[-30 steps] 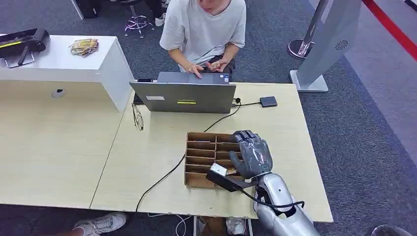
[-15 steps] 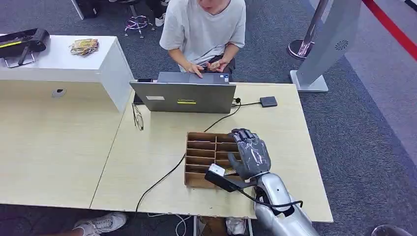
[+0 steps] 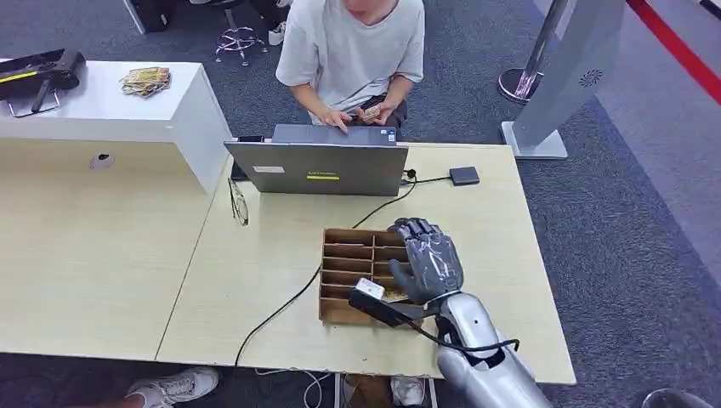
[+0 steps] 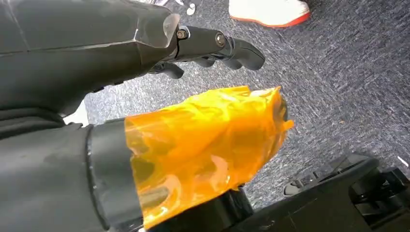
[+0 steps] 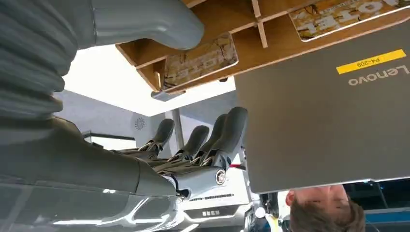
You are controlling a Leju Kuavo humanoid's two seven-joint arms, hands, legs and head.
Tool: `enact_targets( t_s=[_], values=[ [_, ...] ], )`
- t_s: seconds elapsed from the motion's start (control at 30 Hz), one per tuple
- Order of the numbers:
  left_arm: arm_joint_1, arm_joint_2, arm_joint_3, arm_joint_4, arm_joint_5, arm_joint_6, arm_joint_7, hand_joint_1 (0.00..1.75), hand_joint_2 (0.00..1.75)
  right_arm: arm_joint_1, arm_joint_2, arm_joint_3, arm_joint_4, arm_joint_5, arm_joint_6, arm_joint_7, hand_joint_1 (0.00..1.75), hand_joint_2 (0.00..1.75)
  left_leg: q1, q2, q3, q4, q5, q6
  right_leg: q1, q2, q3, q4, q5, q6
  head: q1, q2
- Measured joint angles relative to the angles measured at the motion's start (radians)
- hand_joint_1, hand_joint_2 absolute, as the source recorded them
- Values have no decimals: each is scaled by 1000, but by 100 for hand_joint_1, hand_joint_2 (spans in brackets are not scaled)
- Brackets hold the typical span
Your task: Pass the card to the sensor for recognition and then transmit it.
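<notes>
**Right hand poised over card organiser**

Head view puts our right hand (image 3: 431, 265) above the right-hand column of the wooden slotted card organiser (image 3: 344, 276), palm down, presumably set to reach a card. Our fingers (image 5: 227, 133) are extended and slightly apart, holding nothing. In the right wrist view, printed cards (image 5: 200, 60) stand on edge in the plywood slots just beyond the thumb (image 5: 145, 21); their rounded corners and patterned faces are legible, the lettering less so. We judge the pick not yet made.

Well beyond the fingertips stands an open grey laptop (image 3: 316, 168), matte lid toward us, a person (image 3: 353, 51) typing behind it. A small black square pad (image 3: 463, 176), cabled, lies past the fingertips; possibly the sensor.

Our left hand (image 4: 203, 46) hangs over grey carpet (image 4: 338, 72), dark fingers extended and empty, amber film (image 4: 203, 145) around the thumb.
</notes>
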Motion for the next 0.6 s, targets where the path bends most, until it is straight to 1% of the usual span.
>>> enact_targets(
  t_s=[0.03,0.07,0.17,0.2,0.3,0.37,0.4,0.47,0.6],
  values=[
    [0,0,0,0,0,0,0,0,0,-2,2,0,3,0,0,0,68,175,0,0,0,0,0,0,0,0,0,0,0,0,0,0],
    [0,0,0,0,0,0,0,0,0,-3,2,1,5,0,1,0,65,175,0,0,0,0,0,0,0,0,0,0,0,0,0,0],
    [0,0,0,0,-2,-1,0,0,0,-7,2,2,12,-3,4,0,66,175,0,0,0,0,0,0,0,0,0,0,0,0,0,0],
    [0,0,-1,0,-3,-2,0,0,0,-8,2,2,15,-3,5,0,70,175,0,0,0,0,0,0,0,0,0,0,0,0,0,0],
    [0,0,-1,0,-4,-2,0,0,0,-12,2,3,25,-7,5,2,70,175,0,0,0,0,0,0,0,0,0,0,0,0,0,0],
    [0,0,-2,0,-6,-2,0,0,0,-14,2,3,33,-11,4,8,65,175,0,0,0,0,0,0,0,0,0,0,0,0,0,0],
    [0,0,-2,0,-6,-2,0,0,0,-15,2,3,36,-12,4,8,68,175,0,0,0,0,0,0,0,0,0,0,0,0,0,0],
    [0,0,-2,0,-6,-2,0,0,0,-19,2,3,42,-12,4,8,66,175,0,0,0,0,0,0,0,0,0,0,0,0,0,0],
    [-1,0,-7,0,-7,-2,0,0,0,-23,2,3,58,-13,4,13,70,175,0,0,0,0,0,0,0,0,0,0,0,0,0,0]
  ],
)
